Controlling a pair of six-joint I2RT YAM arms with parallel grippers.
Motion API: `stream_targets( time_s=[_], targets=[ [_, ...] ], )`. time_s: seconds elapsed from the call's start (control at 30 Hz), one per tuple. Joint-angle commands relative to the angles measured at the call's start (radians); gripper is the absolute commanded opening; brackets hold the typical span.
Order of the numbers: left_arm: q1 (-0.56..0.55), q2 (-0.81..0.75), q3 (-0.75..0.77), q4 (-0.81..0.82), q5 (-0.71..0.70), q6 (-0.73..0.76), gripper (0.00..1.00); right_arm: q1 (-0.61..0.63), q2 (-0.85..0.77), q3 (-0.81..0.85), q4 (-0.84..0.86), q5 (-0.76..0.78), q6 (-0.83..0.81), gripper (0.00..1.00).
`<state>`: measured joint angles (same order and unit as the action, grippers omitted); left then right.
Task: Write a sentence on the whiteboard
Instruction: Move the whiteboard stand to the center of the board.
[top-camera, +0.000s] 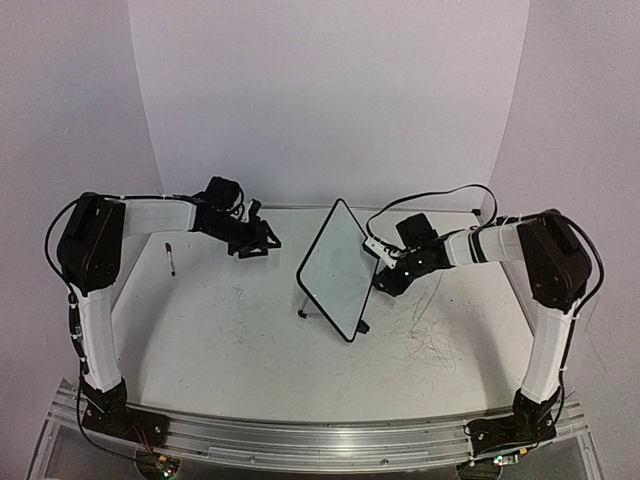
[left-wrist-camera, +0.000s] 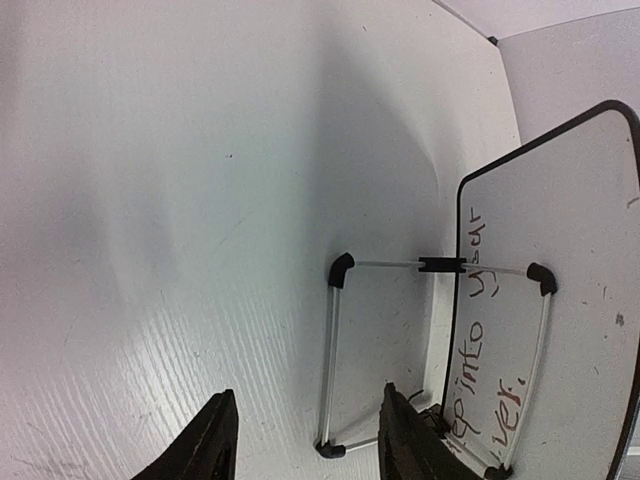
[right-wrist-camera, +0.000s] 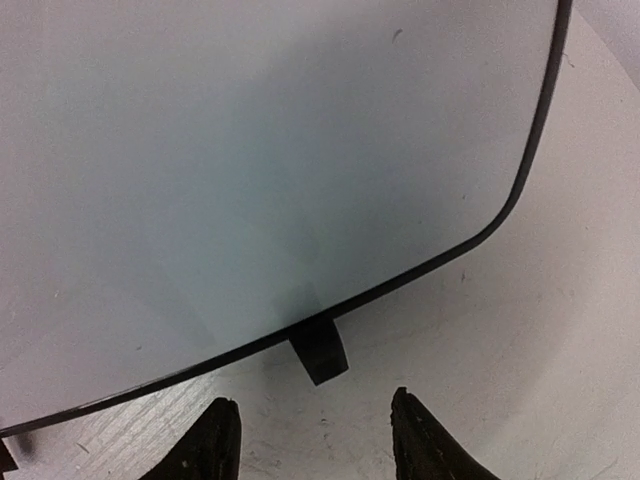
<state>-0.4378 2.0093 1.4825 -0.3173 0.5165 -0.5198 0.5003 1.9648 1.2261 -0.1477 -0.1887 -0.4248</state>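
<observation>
The whiteboard (top-camera: 335, 270) stands tilted on its wire stand (left-wrist-camera: 335, 360) at the table's middle. Its black rim and one black foot (right-wrist-camera: 320, 350) show in the right wrist view. The face toward the right wrist (right-wrist-camera: 250, 150) shows no writing. The side seen by the left wrist (left-wrist-camera: 560, 250) carries a sentence in reddish handwritten words (left-wrist-camera: 478, 330), only partly readable. My left gripper (top-camera: 262, 240) (left-wrist-camera: 305, 420) hangs left of the board, open with nothing between its fingers. My right gripper (top-camera: 383, 278) (right-wrist-camera: 312, 420) hovers just short of the board's right edge, also open.
A thin marker (top-camera: 171, 258) lies on the table at the far left, inside the left arm's bend. Faint grey scribbles (top-camera: 430, 345) mark the white tabletop right of the board. A flat white wall (top-camera: 330, 100) closes the far side.
</observation>
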Motion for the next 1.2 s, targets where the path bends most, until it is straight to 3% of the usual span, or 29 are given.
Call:
stream_targets(
  time_s=[0.0,0.1,0.37,0.77,1.17],
  targets=[
    [-0.003,-0.110,-0.093,-0.022,-0.050,0.013,0.51,0.004,0.080,0.106,-0.062,-0.031,-0.043,0.46],
    [-0.003,-0.162,-0.150,-0.021,-0.080,0.011,0.51,0.004,0.109,0.142,-0.078,-0.046,-0.043,0.32],
    [-0.002,-0.238,-0.225,-0.022,-0.123,-0.010,0.52,0.010,0.106,0.140,-0.081,-0.109,-0.014,0.21],
    [-0.002,-0.316,-0.284,-0.019,-0.180,-0.033,0.52,0.026,0.002,0.004,0.010,-0.064,0.201,0.02],
    [-0.033,-0.511,-0.479,0.034,-0.186,-0.087,0.53,0.072,-0.200,-0.283,0.200,0.034,0.639,0.00]
  ],
)
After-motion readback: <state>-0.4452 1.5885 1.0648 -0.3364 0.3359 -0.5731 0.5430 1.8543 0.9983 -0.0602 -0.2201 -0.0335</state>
